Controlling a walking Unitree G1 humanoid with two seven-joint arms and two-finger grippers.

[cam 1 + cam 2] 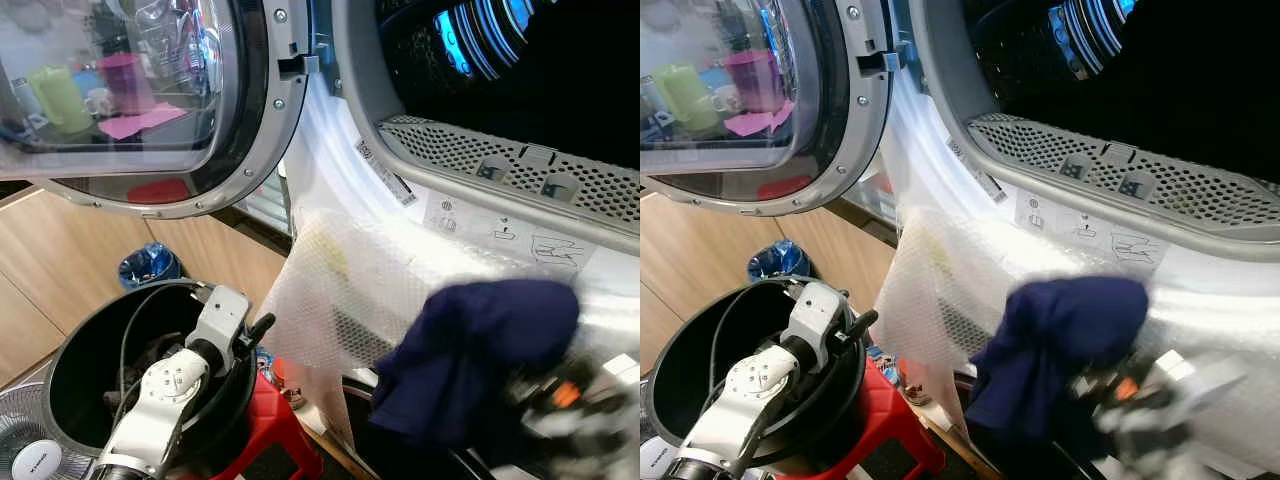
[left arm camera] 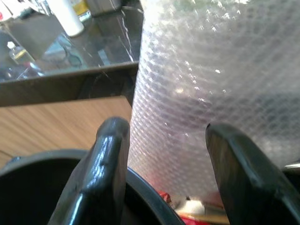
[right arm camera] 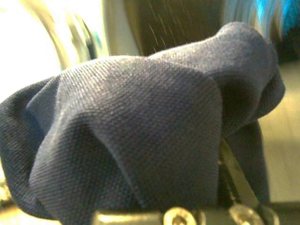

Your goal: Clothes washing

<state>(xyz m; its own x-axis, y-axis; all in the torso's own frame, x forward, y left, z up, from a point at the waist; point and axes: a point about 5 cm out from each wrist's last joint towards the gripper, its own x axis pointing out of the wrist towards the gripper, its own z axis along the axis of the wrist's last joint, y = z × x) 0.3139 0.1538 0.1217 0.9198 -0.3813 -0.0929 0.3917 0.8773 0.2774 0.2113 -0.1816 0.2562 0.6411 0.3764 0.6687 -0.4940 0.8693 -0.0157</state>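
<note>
The washer door (image 1: 150,110) stands swung open left of the drum opening (image 1: 540,70). My left gripper (image 2: 164,154) hangs over the black basket (image 1: 90,350), below that door, fingers apart and empty. Bubble wrap (image 1: 340,300) drapes the washer front under the opening. My right gripper (image 1: 560,400), blurred, is clamped on a navy garment (image 1: 470,350) just below the opening's perforated rim.
</note>
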